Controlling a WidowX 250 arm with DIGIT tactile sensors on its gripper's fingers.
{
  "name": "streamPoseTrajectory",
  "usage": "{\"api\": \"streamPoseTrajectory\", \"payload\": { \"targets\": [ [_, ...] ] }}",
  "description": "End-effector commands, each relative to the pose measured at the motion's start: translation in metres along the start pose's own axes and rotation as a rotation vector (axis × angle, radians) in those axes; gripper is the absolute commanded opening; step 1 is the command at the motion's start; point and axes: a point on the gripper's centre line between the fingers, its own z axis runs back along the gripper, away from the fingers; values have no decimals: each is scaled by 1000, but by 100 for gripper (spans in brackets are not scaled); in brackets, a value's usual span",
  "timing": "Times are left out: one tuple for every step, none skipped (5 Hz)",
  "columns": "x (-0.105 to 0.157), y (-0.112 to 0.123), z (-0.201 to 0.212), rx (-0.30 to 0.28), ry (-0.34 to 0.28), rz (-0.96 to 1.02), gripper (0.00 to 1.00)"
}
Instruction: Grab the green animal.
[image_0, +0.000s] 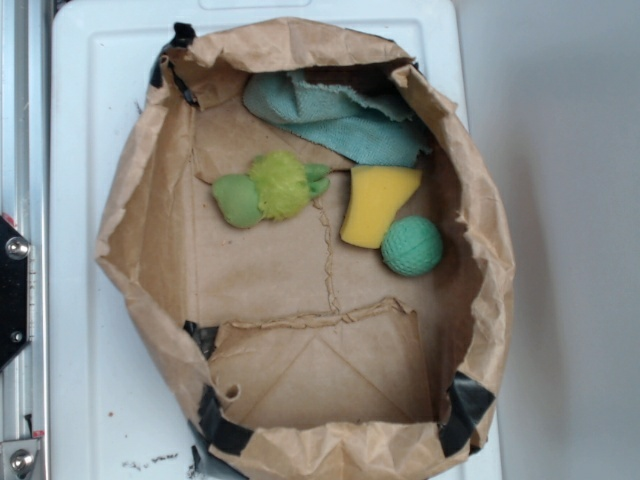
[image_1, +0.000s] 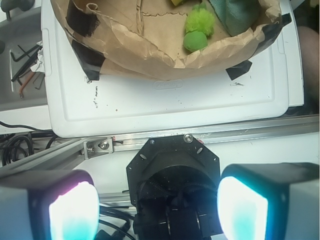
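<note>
The green animal (image_0: 270, 188) lies on the floor of a brown paper bag (image_0: 150, 230), in its upper middle, fuzzy lime tuft in the centre and smooth duller-green end to the left. The wrist view shows the green animal (image_1: 197, 27) near the bag's rim at the top. My gripper (image_1: 159, 210) hangs far outside the bag, over the robot's black base, open with nothing between its glowing pads (image_1: 75, 210). It does not show in the exterior view.
Inside the bag lie a yellow sponge (image_0: 375, 205), a round teal ball (image_0: 412, 246) and a teal cloth (image_0: 340, 125). The bag sits on a white tray (image_1: 165, 102). An aluminium rail (image_1: 200, 137) and tools (image_1: 25, 65) lie beside it.
</note>
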Motion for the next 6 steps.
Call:
{"api": "streamPoseTrajectory", "payload": {
  "targets": [
    [84,30,-43,91,-3,89,100],
    [105,40,-46,85,-8,116,100],
    [112,59,-60,117,-38,81,100],
    [119,69,-72,96,-68,64,100],
    [134,69,-96,99,-100,49,100],
    [144,61,-116,79,-83,72,100]
  ]
}}
